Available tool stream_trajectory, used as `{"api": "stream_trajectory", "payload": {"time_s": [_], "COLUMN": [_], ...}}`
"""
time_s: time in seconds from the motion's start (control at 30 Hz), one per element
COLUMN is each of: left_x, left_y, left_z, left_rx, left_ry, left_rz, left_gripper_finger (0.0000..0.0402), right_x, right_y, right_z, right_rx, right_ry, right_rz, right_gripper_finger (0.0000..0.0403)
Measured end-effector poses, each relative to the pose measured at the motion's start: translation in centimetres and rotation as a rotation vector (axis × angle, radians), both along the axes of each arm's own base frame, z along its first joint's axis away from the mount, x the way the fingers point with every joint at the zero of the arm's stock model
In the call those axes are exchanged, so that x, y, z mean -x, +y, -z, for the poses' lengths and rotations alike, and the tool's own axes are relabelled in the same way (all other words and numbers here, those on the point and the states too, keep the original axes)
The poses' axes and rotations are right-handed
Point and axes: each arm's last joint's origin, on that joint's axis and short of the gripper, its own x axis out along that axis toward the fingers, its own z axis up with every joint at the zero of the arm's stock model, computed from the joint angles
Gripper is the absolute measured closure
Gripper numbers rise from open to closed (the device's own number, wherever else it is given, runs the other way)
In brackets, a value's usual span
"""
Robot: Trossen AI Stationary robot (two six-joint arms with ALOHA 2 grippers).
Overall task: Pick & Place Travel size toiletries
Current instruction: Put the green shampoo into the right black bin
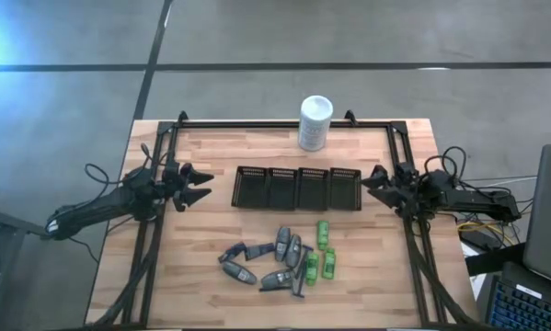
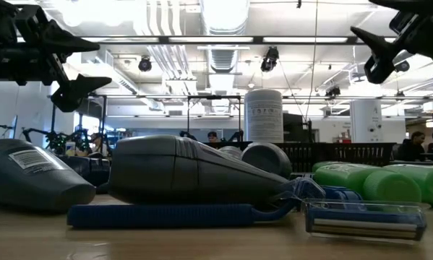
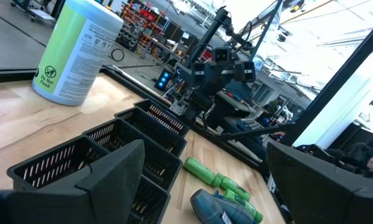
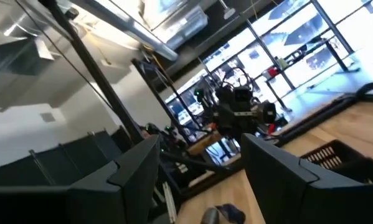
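Your toiletries (image 1: 280,259) lie in a loose cluster at the 6 o'clock side of the surface (image 1: 211,294): grey tubes (image 1: 238,273), green bottles (image 1: 323,235) and blue-ended sticks (image 1: 299,280). Your left claw (image 1: 200,186) hovers at 9 o'clock, fingers apart, well clear of them; your right claw (image 1: 367,180) hovers at 3 o'clock, also spread. Between the claws sits the black mesh tray (image 1: 298,188), with bare wood on either side. A white canister (image 1: 315,123) stands at 12 o'clock, behind the tray.
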Motion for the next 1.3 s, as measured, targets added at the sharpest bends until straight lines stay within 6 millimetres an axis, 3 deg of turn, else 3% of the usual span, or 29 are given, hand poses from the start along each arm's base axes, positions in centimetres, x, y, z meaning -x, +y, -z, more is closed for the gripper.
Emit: {"api": "stream_trajectory", "payload": {"time_s": [0.53, 0.83, 1.17, 1.3], "left_x": [0.0, 0.0, 0.0, 0.0], "left_y": [0.0, 0.0, 0.0, 0.0], "left_z": [0.0, 0.0, 0.0, 0.0], "left_rx": [0.000, 0.000, 0.000, 0.000], "left_ry": [0.000, 0.000, 0.000, 0.000], "left_rz": [0.000, 0.000, 0.000, 0.000], "left_gripper_finger": [0.0060, 0.0060, 0.0060, 0.0060], "right_x": [-0.5, 0.0, -3.1, -3.5], "right_y": [0.0, 0.4, 3.5, 5.3], "right_z": [2.4, -1.1, 1.8, 2.5], "right_rx": [0.002, -0.046, -0.297, -0.501], "right_ry": [0.255, -0.107, 0.269, 0.394], "right_rz": [0.000, -0.100, -0.401, -0.548], "right_gripper_finger": [0.0141, 0.0117, 0.0094, 0.0085]}}
